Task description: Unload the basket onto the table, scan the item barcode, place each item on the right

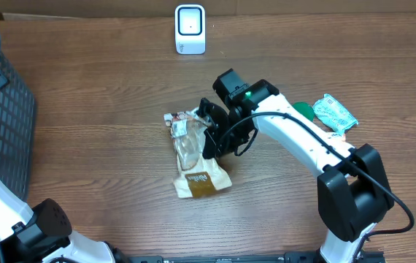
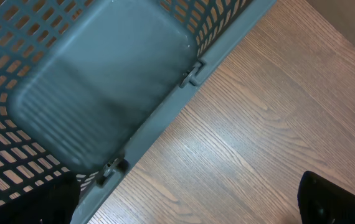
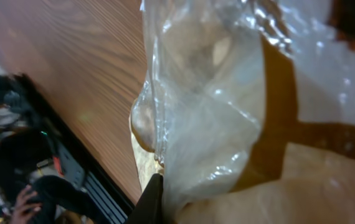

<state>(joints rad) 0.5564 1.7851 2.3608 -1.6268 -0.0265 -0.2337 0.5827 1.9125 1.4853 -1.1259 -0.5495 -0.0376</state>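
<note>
Clear plastic snack bag (image 1: 193, 157), pinched in your right hand (image 1: 209, 135), is held above the surface (image 1: 91, 146); scanner (image 1: 190, 29) well apart, scan not done; left hand (image 2: 187, 214) open.

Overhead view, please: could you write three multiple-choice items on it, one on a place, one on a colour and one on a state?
1. Where is the white scanner?
A) at the far edge of the table, near the middle
B) at the near edge, left corner
C) at the near edge, right corner

2. What colour is the packet lying at the right?
A) red
B) green
C) black

3. How is the right gripper?
A) open above bare wood
B) shut on the clear bag
C) out of view

Answers: 1 A, it sits at the top centre of the view; 2 B, its wrapper is pale green; 3 B, its fingers pinch the bag's plastic.
</note>
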